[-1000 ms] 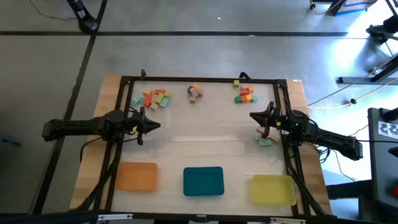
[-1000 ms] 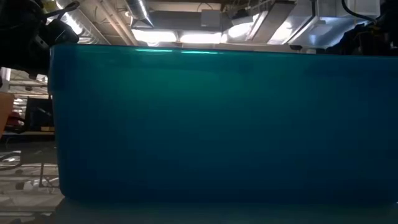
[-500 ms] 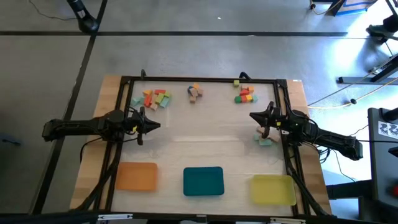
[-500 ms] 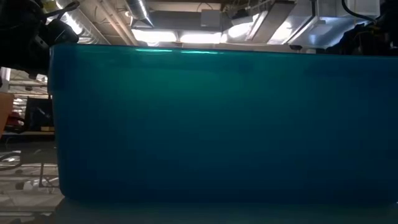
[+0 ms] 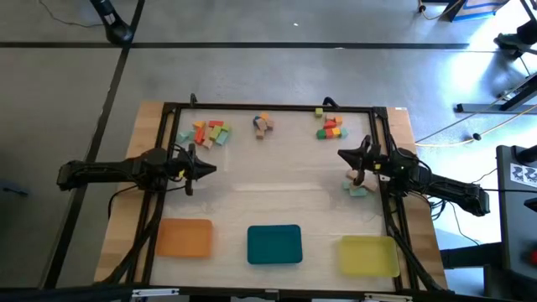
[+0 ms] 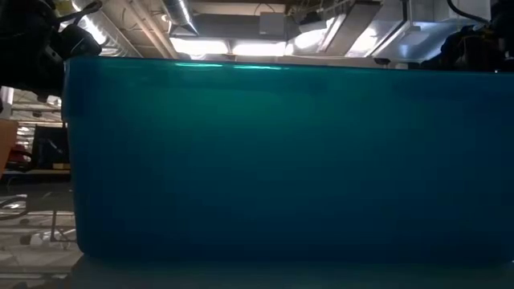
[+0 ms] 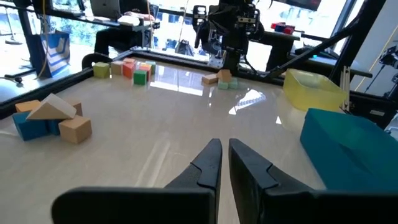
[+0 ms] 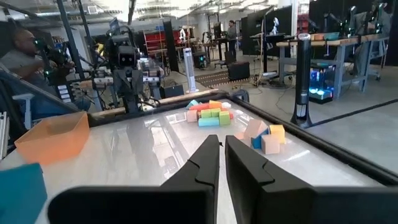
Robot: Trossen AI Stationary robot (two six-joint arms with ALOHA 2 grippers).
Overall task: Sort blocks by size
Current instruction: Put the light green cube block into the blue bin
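Three shallow plastic trays line the near edge of the pale surface (image 5: 277, 197): an orange tray (image 5: 185, 237), a teal tray (image 5: 274, 244) and a yellow tray (image 5: 368, 255); none shows anything inside. Small wooden blocks (image 5: 211, 132) of mixed colours lie in clusters along the far edge, with a few more (image 5: 358, 190) just beside the right arm. Left tool (image 5: 207, 169) hovers over the left side, fingers pressed together, holding nothing. Right tool (image 5: 343, 155) hovers at the right side, fingers likewise together, pointing inward.
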